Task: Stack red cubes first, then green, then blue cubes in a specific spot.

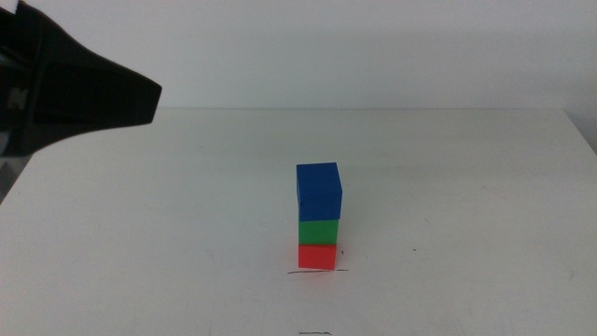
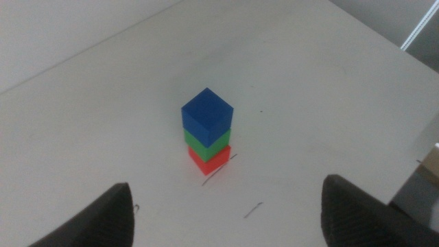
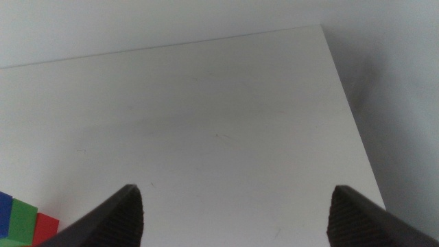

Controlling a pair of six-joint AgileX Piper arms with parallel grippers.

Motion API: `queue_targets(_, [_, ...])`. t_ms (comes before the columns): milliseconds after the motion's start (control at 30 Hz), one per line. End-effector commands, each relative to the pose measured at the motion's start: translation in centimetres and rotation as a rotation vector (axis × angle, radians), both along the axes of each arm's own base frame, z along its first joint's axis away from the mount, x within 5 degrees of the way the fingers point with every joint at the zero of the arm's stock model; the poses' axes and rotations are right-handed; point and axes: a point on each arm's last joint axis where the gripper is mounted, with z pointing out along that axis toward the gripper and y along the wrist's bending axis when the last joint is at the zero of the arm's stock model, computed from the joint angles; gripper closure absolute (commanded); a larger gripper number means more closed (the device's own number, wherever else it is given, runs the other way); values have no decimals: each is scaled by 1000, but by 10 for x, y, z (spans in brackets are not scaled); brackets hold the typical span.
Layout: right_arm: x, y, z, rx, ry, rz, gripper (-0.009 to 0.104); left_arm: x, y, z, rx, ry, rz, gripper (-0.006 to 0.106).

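Stack looks done: red cube (image 1: 317, 256) sits on the desk (image 1: 448, 205) at the bottom, green cube (image 1: 318, 231) on top of it, blue cube (image 1: 319, 191) on top of that, all touching, tower upright, near the front-centre of the desk. Red base sits right at a thin pen line (image 1: 317, 272) drawn on the surface, a second short mark (image 1: 315, 333) nearer the front edge; my read is those lines mark the target spot, which explains why the tower is built exactly there. Blue looks slightly rotated and overhanging relative to green in the middle view, the wrist view shows the same small twist; not enough to tip, I'd judge, but a bump would do it. Left claw (image 2: 226, 213) is spread wide, holding nothing, raised and well apart from the tower, looking down on it; in the middle view its arm (image 1: 65, 89) is the dark bulk at upper left. Right claw (image 3: 236, 216) is also spread, empty, parked off to the side over bare desk, with just the edge of the stack showing at the corner of its view. Both clear of the stack makes sense: order red-green-blue is satisfied, nothing left to pick. Only risk now is an arm brushing the tower.
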Motion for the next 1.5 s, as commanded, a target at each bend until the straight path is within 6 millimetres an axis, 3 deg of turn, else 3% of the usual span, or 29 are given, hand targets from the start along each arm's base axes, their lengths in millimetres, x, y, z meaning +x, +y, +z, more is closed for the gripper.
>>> queue_targets(0, [-1,-2,12,-27,-91,-4,24,0,3,13,-47,-102,43,7])
queue_targets(167, [-1,-2,12,-27,-91,-4,24,11,23,12,-16,-331,268,7])
queue_targets(367, [-1,-2,12,-27,-91,-4,24,16,37,-11,-96,-540,448,7])
queue_targets(667, [-1,-2,12,-27,-92,-4,24,11,67,-52,-141,-440,682,7])
queue_targets(1033, [-1,-2,12,-27,-91,-4,24,-13,74,-65,-98,-512,691,7])
queue_targets(1467, [-1,-2,12,-27,-91,-4,24,-21,72,-63,-156,-510,676,7])
